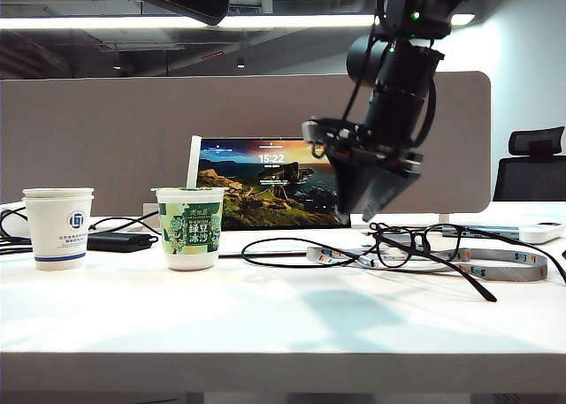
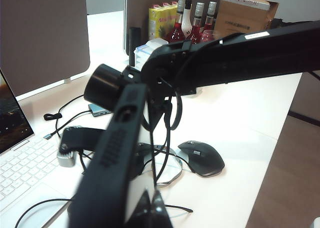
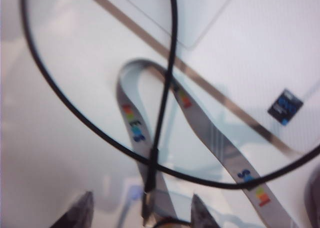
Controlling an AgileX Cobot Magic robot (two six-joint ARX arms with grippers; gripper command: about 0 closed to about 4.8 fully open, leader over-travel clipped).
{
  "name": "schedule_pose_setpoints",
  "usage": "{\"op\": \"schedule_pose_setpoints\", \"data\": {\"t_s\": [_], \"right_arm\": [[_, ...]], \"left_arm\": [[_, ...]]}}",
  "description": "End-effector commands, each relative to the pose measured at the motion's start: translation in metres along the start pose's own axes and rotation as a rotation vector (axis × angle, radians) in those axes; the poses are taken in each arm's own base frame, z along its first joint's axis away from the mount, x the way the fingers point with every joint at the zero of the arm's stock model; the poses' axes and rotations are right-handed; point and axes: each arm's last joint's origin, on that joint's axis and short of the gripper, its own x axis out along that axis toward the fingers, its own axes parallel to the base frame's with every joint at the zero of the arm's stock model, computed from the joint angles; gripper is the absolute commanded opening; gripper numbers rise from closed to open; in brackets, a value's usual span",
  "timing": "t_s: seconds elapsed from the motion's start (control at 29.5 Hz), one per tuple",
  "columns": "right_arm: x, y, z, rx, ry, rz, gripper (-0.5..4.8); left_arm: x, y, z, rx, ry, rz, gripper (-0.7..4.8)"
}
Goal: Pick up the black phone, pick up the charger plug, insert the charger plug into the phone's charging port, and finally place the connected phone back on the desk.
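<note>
Right wrist view: the charger plug (image 3: pixel 147 180) is seen lying on the desk (image 3: pixel 55 138), its short stiff body ending a thin black cable (image 3: pixel 165 88) that is looped across a grey lanyard (image 3: pixel 220 153). The right gripper (image 3: pixel 142 215) is held directly above it, fingers spread to either side and nothing yet pinched. The plug is judged to be very light and small, rigid at its moulded body but trailed by a limp, springy lead. A hold is therefore best taken on the body just behind the tip, not on the cable, which would be expected to slide or bend. Some drag from the loop and the lanyard beneath may have to be allowed for. In the exterior view this spot is placed in the right half of the tabletop, nearer its back edge, beside a pair of black glasses (image 1: pixel 416 240) and before the lit laptop (image 1: pixel 265 183). The black phone can be made out at the top left of the exterior view and in the left wrist view. The left gripper (image 2: pixel 150 213) is shown only by its own camera, closed on the phone, raised over the desk near a mouse (image 2: pixel 202 157).
</note>
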Motion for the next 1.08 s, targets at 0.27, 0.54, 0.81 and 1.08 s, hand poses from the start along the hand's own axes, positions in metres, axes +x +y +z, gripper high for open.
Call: {"op": "schedule_pose_setpoints", "data": {"t_s": [0.27, 0.54, 0.81, 1.08], "right_arm": [[-0.015, 0.015, -0.001, 0.062, 0.085, 0.089, -0.05], [-0.013, 0.019, -0.003, 0.058, 0.108, 0.133, -0.06], [0.004, 0.015, -0.007, 0.065, 0.169, 0.098, -0.06], [0.009, 0.012, -0.011, 0.063, 0.23, 0.013, -0.06]], "left_arm": [[-0.002, -0.002, 0.007, 0.023, -0.044, -0.006, -0.07], [-0.002, -0.002, 0.007, 0.023, -0.044, -0.006, -0.07], [-0.002, -0.002, 0.007, 0.023, -0.044, -0.006, -0.07], [-0.002, -0.002, 0.007, 0.023, -0.044, -0.005, -0.07]]}}
